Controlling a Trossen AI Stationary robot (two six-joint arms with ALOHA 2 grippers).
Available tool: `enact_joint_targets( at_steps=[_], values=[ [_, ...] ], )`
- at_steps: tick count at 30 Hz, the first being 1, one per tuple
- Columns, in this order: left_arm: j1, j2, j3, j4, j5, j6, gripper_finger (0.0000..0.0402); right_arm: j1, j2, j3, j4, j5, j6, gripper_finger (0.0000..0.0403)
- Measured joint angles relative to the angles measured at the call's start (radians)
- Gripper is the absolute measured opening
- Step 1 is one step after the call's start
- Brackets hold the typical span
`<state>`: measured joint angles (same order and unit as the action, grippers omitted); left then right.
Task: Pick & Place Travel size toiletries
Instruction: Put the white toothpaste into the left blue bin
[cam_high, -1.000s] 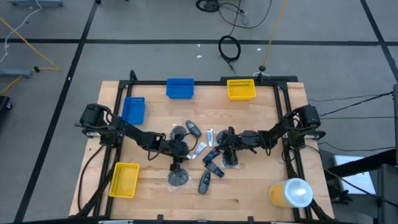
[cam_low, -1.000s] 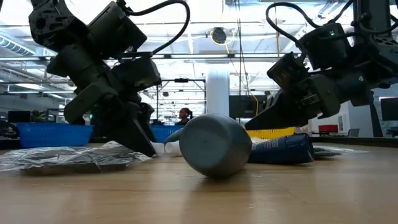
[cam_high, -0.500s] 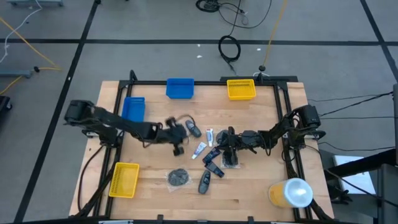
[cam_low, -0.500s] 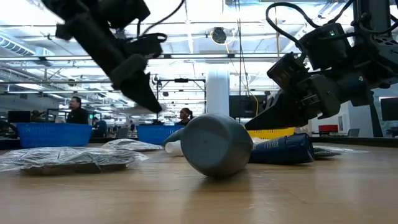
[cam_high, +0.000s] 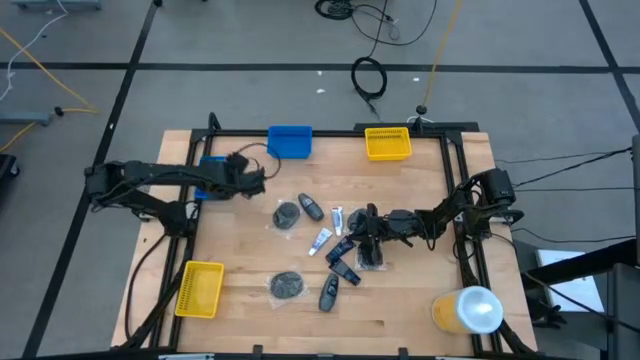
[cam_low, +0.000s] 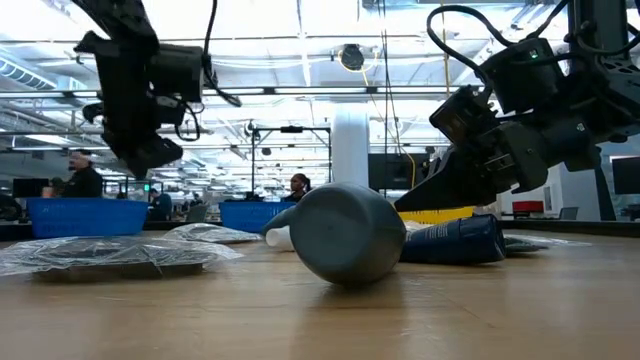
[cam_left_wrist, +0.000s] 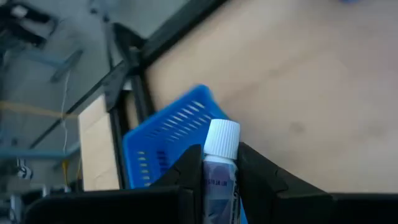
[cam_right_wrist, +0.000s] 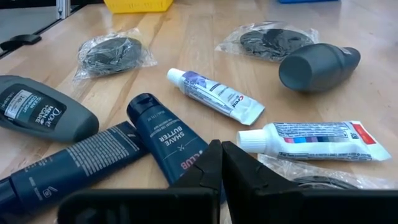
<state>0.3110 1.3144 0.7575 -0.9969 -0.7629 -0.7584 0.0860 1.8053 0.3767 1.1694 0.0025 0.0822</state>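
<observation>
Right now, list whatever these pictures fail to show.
- Left wrist view: the lower part of the white-capped tube in the left gripper is cut off by the picture's edge.
- High view: toiletry labels are too small to read.
- Low view: the grey bottle blocks the items behind it.

I read "SHAVE BUTTER" on dark blue tube (cam_right_wrist: 163, 142); "Dove" on dark grey bottle (cam_right_wrist: 38, 114) just beside it; white tubes' print unreadable to me

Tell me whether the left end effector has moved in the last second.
Yes. The left end effector, gripping a small tube, has swung from mid-table toward the blue bin at the table's left edge.
</observation>
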Motion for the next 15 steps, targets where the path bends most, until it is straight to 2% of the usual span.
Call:
enact_joint_targets(
  at_steps=[6,15],
  values=[
    [0.166,0.000,-0.060,0.045,0.011,-0.030,0.0080,0.000,0.000,0.000,0.000,0.000,0.000,0.0000],
    [0.313,0.000,-0.177,0.278,0.181,0.086,0.0082,0.000,0.000,0.000,0.000,0.000,0.000,0.0000]
  ],
)
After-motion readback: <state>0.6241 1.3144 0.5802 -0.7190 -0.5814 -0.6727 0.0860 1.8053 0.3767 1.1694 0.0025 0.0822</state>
